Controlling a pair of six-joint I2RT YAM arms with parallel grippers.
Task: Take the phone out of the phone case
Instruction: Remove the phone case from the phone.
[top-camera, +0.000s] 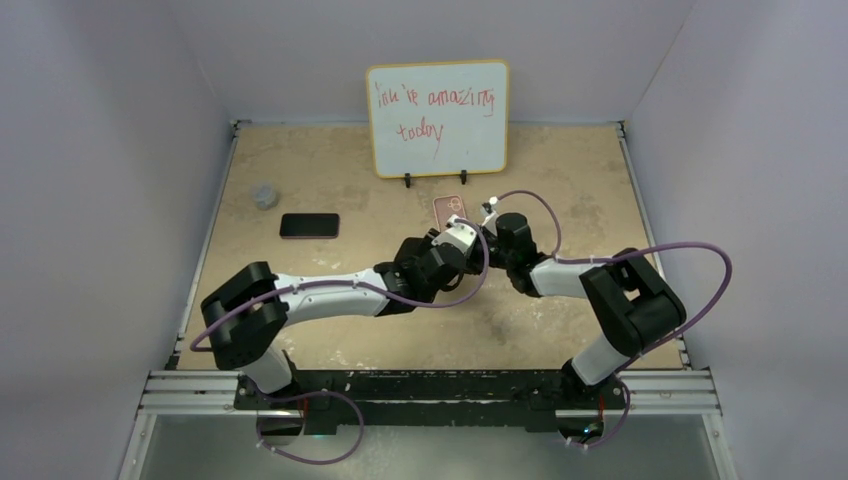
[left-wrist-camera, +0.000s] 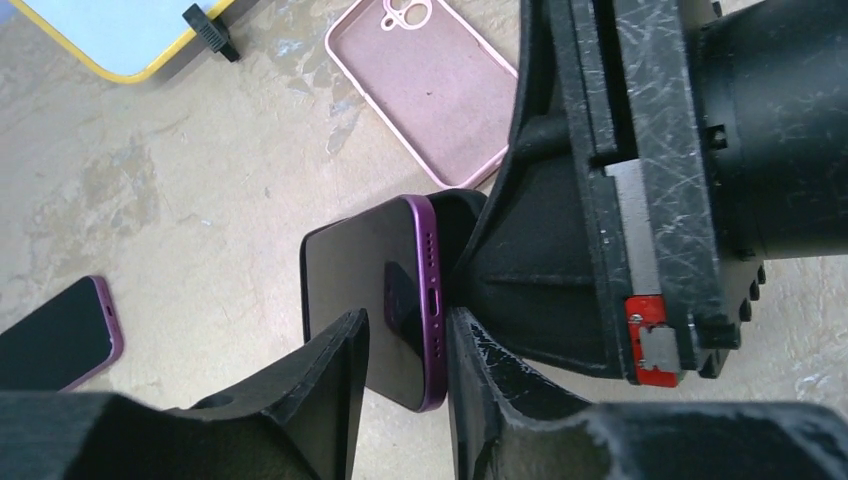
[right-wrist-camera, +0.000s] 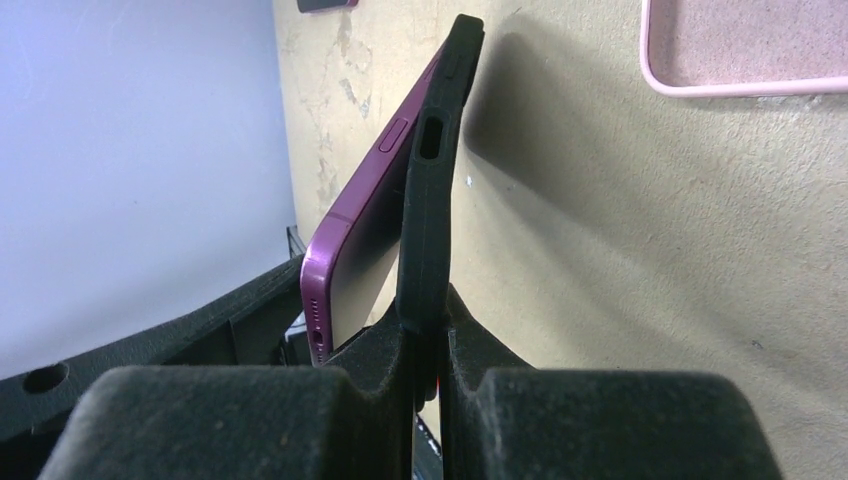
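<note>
**Half out: purple phone (left-wrist-camera: 360, 270) angled away from black phone case (right-wrist-camera: 430, 200)**

The right fingers (right-wrist-camera: 500, 380) are pinched on the rim of the black phone case, holding it on edge above the surface (left-wrist-camera: 200, 200). The purple phone's bottom end stands clear of the case, while its far end meets it. The left fingers (left-wrist-camera: 335, 375) closely bracket that freed end. Whether they press it, I cannot tell. A pink case (left-wrist-camera: 430, 90) lies beyond.
</note>
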